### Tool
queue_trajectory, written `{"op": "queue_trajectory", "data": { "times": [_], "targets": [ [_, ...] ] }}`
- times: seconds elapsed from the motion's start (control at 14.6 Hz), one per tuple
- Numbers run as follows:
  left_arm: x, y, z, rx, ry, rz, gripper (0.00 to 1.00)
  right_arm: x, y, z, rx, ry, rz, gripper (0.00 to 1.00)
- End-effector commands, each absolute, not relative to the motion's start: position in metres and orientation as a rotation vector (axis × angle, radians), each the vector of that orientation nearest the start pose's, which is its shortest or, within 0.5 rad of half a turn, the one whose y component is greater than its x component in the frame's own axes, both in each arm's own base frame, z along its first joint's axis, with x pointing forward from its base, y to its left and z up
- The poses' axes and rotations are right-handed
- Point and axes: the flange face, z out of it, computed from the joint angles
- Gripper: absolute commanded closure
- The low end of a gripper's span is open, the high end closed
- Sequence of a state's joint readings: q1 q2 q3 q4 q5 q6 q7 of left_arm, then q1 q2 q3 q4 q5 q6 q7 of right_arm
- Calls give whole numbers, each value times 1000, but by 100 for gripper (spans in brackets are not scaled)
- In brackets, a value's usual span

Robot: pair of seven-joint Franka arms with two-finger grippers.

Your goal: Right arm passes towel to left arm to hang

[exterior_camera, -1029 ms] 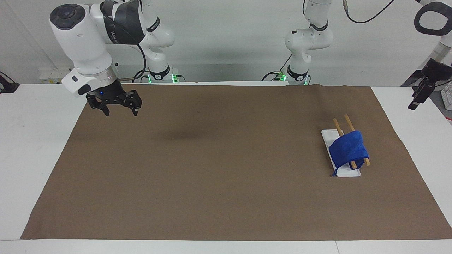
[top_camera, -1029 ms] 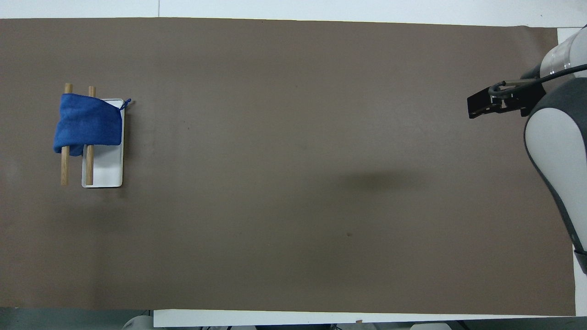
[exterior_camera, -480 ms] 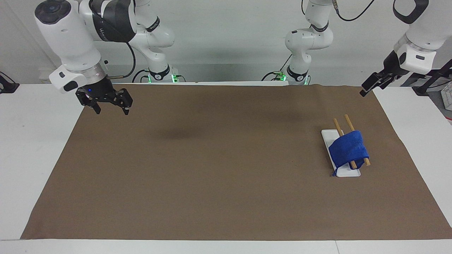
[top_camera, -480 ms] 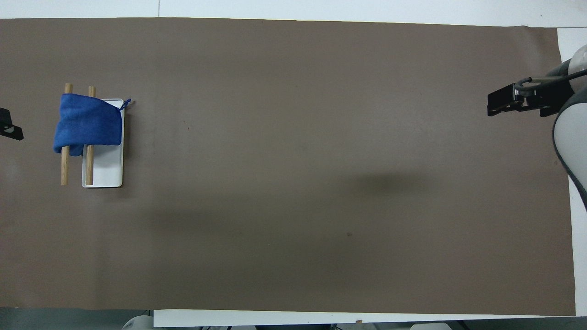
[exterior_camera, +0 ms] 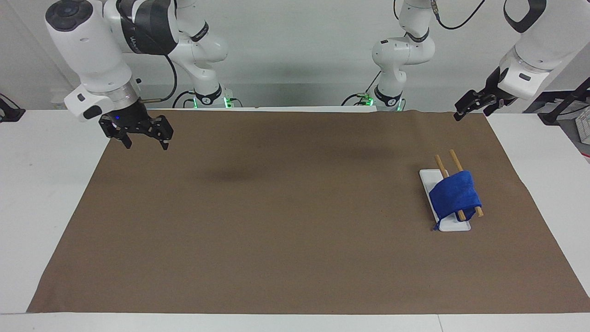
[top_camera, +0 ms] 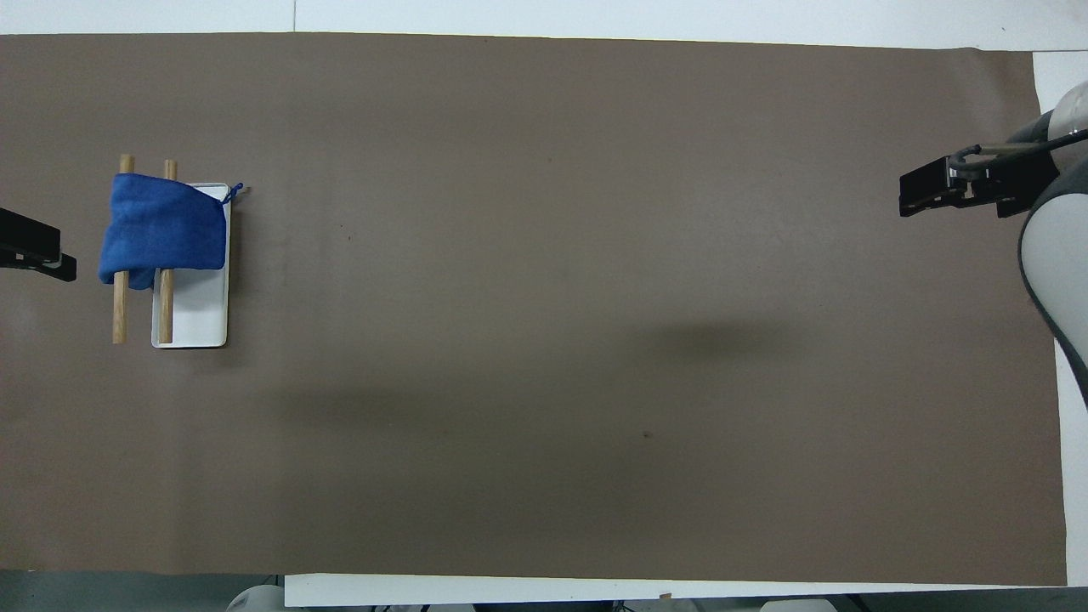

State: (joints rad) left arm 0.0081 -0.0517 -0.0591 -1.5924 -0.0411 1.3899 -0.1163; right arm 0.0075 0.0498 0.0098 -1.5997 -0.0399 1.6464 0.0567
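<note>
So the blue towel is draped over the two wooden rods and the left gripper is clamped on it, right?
Not quite. The towel is draped over the two wooden rods, but the left gripper is open and up in the air, apart from it, as the facing view shows.

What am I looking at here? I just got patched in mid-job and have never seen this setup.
Two white robot arms work at a table with a brown mat. One picture faces them from across the table; the other looks down from above the table. The towel is draped over two wooden rods on a small white tray, toward the left arm's end. The left gripper hangs open over the mat's edge near there. The right gripper hangs open over the mat's opposite end. Neither holds anything.
</note>
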Motion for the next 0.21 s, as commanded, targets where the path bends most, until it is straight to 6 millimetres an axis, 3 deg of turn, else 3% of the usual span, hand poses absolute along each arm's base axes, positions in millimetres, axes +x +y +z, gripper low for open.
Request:
{"op": "queue_trajectory", "data": {
  "times": [0.0, 0.14],
  "targets": [
    [516, -31, 634, -3169, -10, 267, 0, 566, 5, 590, -3164, 80, 16, 0],
    [516, -31, 634, -3169, 0, 264, 0, 567, 4, 590, -3163, 82, 16, 0]
  ]
}}
